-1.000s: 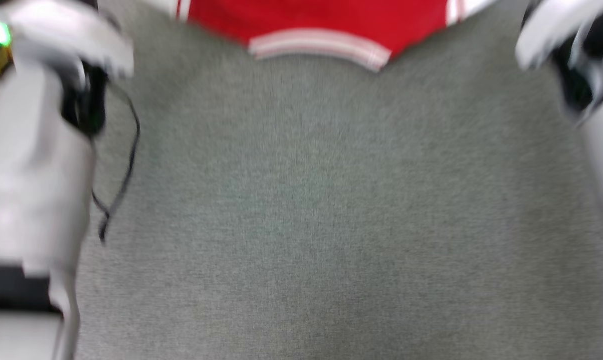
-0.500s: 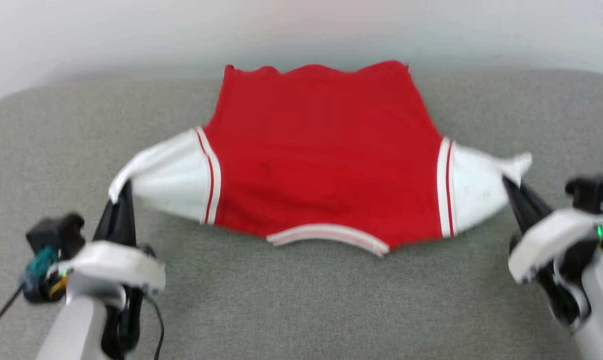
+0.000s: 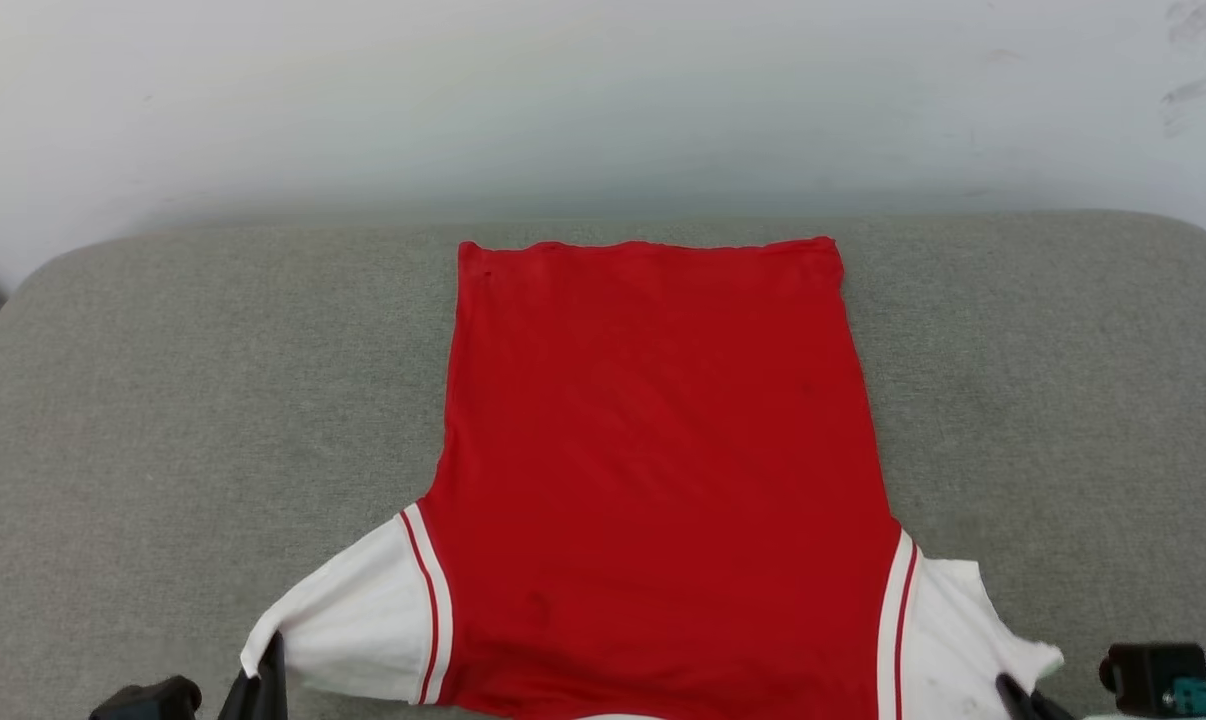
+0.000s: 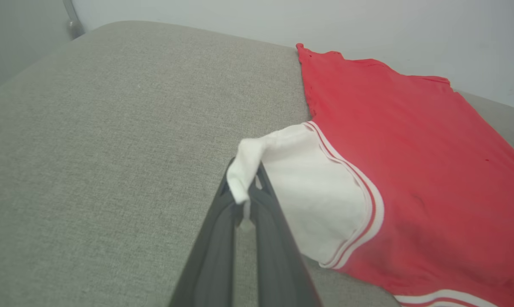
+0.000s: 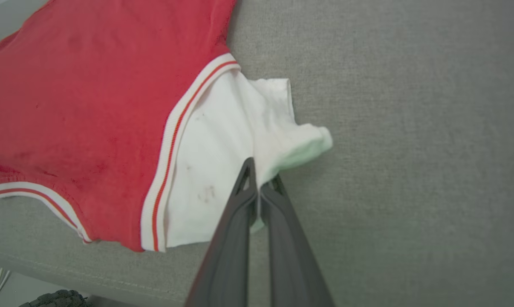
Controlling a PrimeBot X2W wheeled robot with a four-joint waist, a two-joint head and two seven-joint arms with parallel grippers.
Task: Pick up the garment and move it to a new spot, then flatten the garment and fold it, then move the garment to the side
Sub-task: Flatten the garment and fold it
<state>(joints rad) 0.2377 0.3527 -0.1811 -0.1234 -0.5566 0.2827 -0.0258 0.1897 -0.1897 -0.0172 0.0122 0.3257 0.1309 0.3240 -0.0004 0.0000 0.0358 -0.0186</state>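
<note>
While the garment lies flat at frame centre on the grey cushion, the left gripper pinches its white lower-left end and the right gripper pinches its white lower-right end.

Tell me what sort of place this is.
Probably an indoor test room: a grey fabric-covered surface with rounded corners, a bare white wall behind it, a red garment laid out on it.

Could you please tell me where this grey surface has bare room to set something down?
The grey surface is bare left and right of the garment, and narrowly behind it by the wall. Crowded at the near sleeves, gripped by the left pincer and right pincer.
</note>
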